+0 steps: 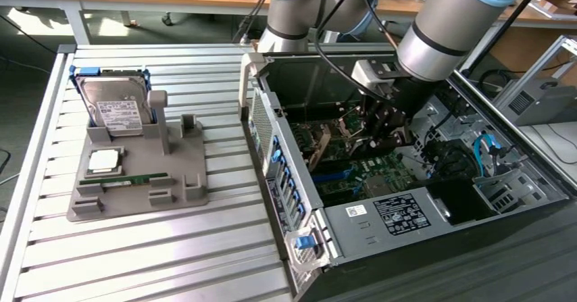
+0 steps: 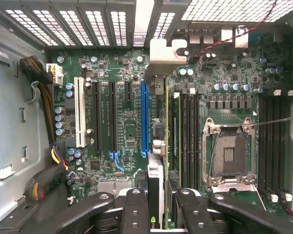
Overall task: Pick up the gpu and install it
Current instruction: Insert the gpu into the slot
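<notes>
My claw (image 2: pixel 161 197) is down inside the open computer case (image 1: pixel 257 113), which lies on its side by the bench's (image 1: pixel 180 261) edge on the exterior view's right. I am clenched on the gpu (image 2: pixel 158 165): my dark fingers (image 2: pixel 136 209) press on either face of the card, which I see edge-on from the wrist. The card hangs over the motherboard (image 2: pixel 129 131), running from my grip towards the case's vented rear wall (image 2: pixel 88 24). Its silvery bracket (image 2: pixel 166 51) sits right at that wall. The card's lower edge runs just beside the long blue slot (image 2: pixel 145 117), on the side nearer the black memory slots (image 2: pixel 188 131), with the square processor socket (image 2: pixel 229 151) further off on that same side. I cannot tell from this angle whether the edge touches the board or hangs just clear of it.

In the exterior view my arm (image 1: pixel 450 32) comes down from the case's far edge, and my claw (image 1: pixel 394 130) sits in the middle of the case.

Near the bench's edge on the exterior view's left lies a grey tray (image 1: pixel 189 160). A hard drive (image 1: pixel 115 109) stands in the tray's far corner. A silver processor chip (image 1: pixel 104 160) and a green memory stick (image 1: pixel 126 178) lie flat nearer its front edge.
</notes>
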`<state>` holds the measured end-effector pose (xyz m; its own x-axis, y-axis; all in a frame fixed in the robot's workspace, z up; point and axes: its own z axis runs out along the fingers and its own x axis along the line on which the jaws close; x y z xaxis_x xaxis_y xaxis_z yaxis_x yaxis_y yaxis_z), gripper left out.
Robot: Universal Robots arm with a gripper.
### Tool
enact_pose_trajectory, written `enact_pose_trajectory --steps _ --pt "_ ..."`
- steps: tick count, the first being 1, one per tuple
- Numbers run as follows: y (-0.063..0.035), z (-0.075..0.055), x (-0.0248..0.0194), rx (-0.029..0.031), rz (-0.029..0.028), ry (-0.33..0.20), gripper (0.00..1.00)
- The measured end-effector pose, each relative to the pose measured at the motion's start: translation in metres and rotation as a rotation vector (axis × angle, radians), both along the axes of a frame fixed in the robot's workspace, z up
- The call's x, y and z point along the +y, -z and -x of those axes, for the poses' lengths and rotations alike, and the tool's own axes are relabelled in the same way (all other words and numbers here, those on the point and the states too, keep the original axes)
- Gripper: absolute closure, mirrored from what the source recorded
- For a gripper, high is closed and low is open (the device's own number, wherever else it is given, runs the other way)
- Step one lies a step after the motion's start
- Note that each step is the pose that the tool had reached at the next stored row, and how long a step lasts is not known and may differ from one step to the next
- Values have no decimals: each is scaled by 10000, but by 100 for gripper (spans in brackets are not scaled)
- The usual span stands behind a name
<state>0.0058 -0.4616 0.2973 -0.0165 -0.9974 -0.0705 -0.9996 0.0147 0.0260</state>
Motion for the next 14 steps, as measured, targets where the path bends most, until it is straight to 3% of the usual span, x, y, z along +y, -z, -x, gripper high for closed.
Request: enact_pose_trajectory --steps 14 --pt "11 27 -35 0 0 1 73"
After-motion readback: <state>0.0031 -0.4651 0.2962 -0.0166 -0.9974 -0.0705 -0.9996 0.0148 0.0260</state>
